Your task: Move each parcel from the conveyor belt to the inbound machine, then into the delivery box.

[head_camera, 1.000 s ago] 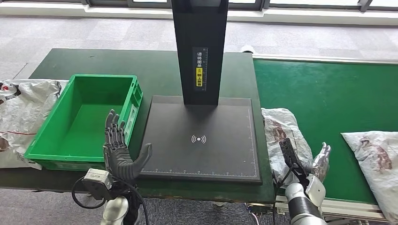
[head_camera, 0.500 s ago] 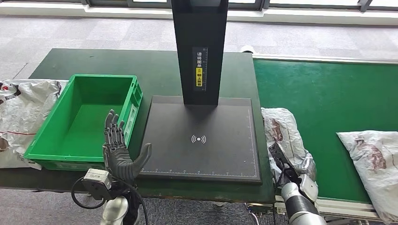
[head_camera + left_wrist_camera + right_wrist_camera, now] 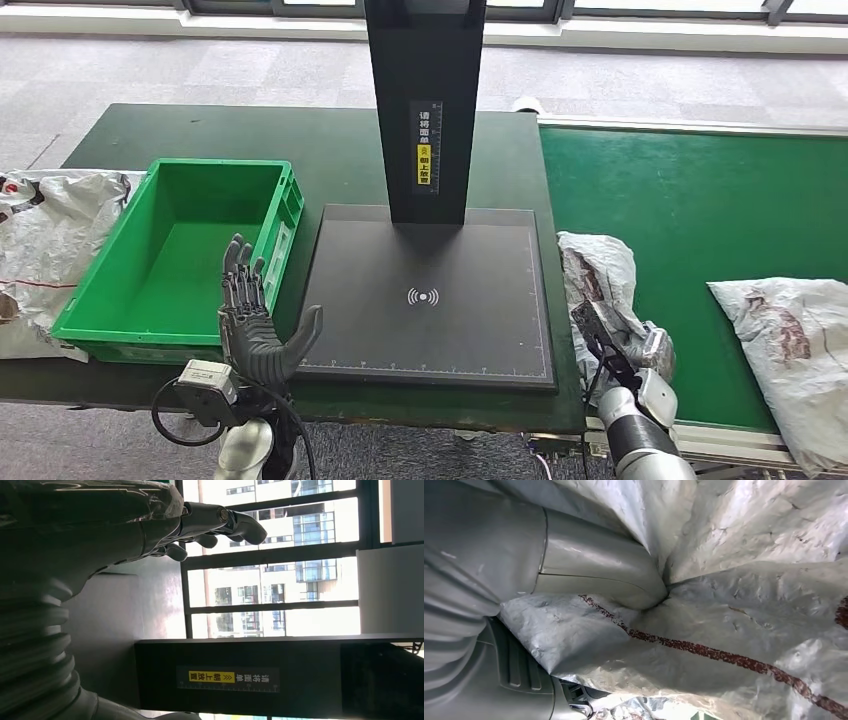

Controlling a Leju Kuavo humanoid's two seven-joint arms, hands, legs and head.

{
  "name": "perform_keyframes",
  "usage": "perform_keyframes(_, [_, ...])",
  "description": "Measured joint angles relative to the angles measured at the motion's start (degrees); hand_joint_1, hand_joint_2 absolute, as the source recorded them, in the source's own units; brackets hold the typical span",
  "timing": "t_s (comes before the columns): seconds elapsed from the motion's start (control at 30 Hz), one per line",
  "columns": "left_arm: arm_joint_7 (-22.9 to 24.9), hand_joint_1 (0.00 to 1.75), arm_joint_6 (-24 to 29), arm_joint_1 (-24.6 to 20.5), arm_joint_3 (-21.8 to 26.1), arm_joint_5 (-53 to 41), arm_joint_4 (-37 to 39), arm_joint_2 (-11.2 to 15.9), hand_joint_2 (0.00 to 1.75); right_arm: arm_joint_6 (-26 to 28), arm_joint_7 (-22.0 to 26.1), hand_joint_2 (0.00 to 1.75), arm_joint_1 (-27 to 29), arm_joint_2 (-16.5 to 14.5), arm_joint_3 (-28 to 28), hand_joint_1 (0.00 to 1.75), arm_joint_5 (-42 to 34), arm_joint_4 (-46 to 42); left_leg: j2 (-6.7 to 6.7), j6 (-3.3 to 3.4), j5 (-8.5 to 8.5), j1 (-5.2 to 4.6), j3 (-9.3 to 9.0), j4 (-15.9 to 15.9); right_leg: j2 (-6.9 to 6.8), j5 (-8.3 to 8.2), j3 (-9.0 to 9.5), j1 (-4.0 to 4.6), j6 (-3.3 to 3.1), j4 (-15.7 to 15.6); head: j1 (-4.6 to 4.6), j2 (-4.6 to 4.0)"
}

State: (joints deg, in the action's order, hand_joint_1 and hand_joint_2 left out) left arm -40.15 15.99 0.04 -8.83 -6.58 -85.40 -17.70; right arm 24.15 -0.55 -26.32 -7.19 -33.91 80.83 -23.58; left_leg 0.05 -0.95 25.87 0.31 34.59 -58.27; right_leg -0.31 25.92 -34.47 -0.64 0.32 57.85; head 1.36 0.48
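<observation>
- Parcel (image 3: 598, 283): crumpled white bag with dark red print, lower right of centre in the head view, lying at the belt's (image 3: 700, 220) left edge just beside the scanner. Its near end is at the right hand.
- Right hand (image 3: 625, 345): lower right of the head view, at the parcel's near end, with fingers over the bag. In the right wrist view the thumb (image 3: 599, 575) presses into a fold of the bag's film (image 3: 734, 610), so the hand grips the parcel.
- Second parcel (image 3: 790, 330): same sort of bag, far right of the head view, on the belt, well apart from the right hand.
- Left hand (image 3: 255, 325): lower left of the head view, raised with its fingers spread, holding nothing, near the box's front corner.
- Box (image 3: 90, 320): green crate, left of the frame, on the desk (image 3: 330, 150).
- Scanner (image 3: 430, 300): black plate with a black post, centre, between box and belt.
- Further bags (image 3: 45, 235): far left edge, beside the box.
</observation>
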Motion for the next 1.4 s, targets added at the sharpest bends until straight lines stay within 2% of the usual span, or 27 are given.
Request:
perform_keyframes(0.1, [0.00,0.00,0.05,0.04,0.19,0.06,-0.01,0.00,1.75,4.62,2.38,1.75,0.17,-0.14,0.17,1.75,-0.93,-0.20,0.00,0.00,0.00,0.00,0.01,0.00,0.00,0.00,0.00,0.00,0.00,0.00,0.00,0.00])
perform_keyframes(0.2, [0.00,0.00,0.04,0.13,0.57,0.13,-0.04,-0.02,1.75,12.79,9.68,1.75,1.49,-1.50,0.41,1.75,-4.06,-4.22,-0.02,0.00,0.00,0.00,0.03,0.00,-0.02,0.01,-0.01,0.00,0.00,0.00,0.00,0.00])
perform_keyframes(0.33, [0.00,0.00,-0.05,0.22,1.10,0.02,-0.08,-0.08,1.75,15.93,26.58,1.75,6.48,-6.26,0.45,1.75,-13.95,-22.57,-0.05,0.00,0.01,0.00,0.04,0.00,-0.06,0.04,-0.04,0.01,0.00,0.00,0.00,0.00])
perform_keyframes(0.4, [0.00,0.00,0.01,0.21,1.18,0.04,-0.07,-0.09,1.75,16.07,30.90,1.75,9.63,-8.29,1.74,1.75,-20.28,-32.92,-0.13,0.00,0.01,0.01,0.05,0.01,-0.17,0.09,-0.02,0.01,-0.01,0.00,0.00,0.00])
perform_keyframes(0.5, [0.00,0.00,0.07,0.21,1.30,0.19,-0.04,-0.09,1.75,16.17,31.42,1.75,14.60,-10.30,6.91,1.75,-23.96,-48.48,-0.17,-0.03,0.04,0.01,0.05,0.03,-0.21,0.16,0.00,0.01,-0.03,0.00,0.00,0.00])
perform_keyframes(0.6, [0.00,0.00,0.07,0.19,1.31,0.24,-0.02,-0.09,1.75,16.17,31.33,1.75,17.52,-11.41,12.00,1.75,-24.35,-58.98,0.02,-0.06,0.09,0.00,-0.04,0.03,0.01,0.16,-0.01,0.00,-0.03,0.00,0.01,0.00])
perform_keyframes(0.7, [0.00,0.00,0.07,0.19,1.31,0.24,-0.02,-0.09,1.75,16.13,31.78,1.75,19.03,-11.78,14.76,1.75,-24.88,-65.26,0.00,-0.05,0.08,0.00,-0.04,0.02,-0.03,0.16,0.02,-0.01,-0.02,0.00,0.02,0.00])
perform_keyframes(0.77, [0.00,0.00,0.07,0.18,1.31,0.25,-0.01,-0.09,1.75,16.08,33.86,1.75,20.00,-11.78,16.49,1.75,-26.28,-68.70,-0.01,-0.04,0.08,0.00,-0.04,0.02,-0.03,0.15,0.04,-0.01,-0.02,0.00,0.02,0.00])
perform_keyframes(0.87, [0.00,0.00,0.37,0.12,1.31,0.62,0.12,-0.09,1.75,16.05,35.91,1.75,21.80,-11.78,21.57,1.75,-26.95,-73.37,0.02,-0.05,0.08,0.00,-0.08,0.02,0.00,0.14,0.04,0.00,-0.03,0.00,0.02,0.00])
perform_keyframes(1.0, [0.00,0.00,0.88,0.09,1.31,1.05,0.20,-0.09,1.75,15.92,35.51,1.75,22.98,-11.74,29.21,1.75,-26.41,-76.19,0.11,-0.06,0.08,0.00,-0.13,0.02,0.10,0.15,0.02,0.02,-0.04,0.00,0.02,0.00])
perform_keyframes(1.23, [0.00,0.00,0.92,0.10,1.31,1.07,0.19,-0.09,1.75,15.87,35.57,1.75,23.28,-11.58,34.27,1.75,-26.41,-77.66,0.11,-0.06,0.08,0.01,-0.11,0.03,0.14,0.15,0.05,0.01,-0.04,0.00,0.02,0.00])
perform_keyframes(1.3, [0.00,0.00,0.92,0.10,1.31,1.07,0.17,-0.09,1.75,15.41,35.22,1.75,22.94,-11.58,36.19,1.75,-25.72,-75.63,0.14,-0.07,0.09,0.01,-0.11,0.04,0.15,0.15,0.06,0.01,-0.04,0.00,0.02,0.00])
perform_keyframes(1.4, [0.00,0.00,0.89,0.09,1.31,1.07,0.17,-0.09,1.75,12.62,31.80,1.75,21.34,-11.58,40.53,1.75,-23.84,-67.82,0.24,-0.09,0.10,0.01,-0.16,0.05,0.24,0.14,0.06,0.03,-0.05,0.00,0.02,0.00])
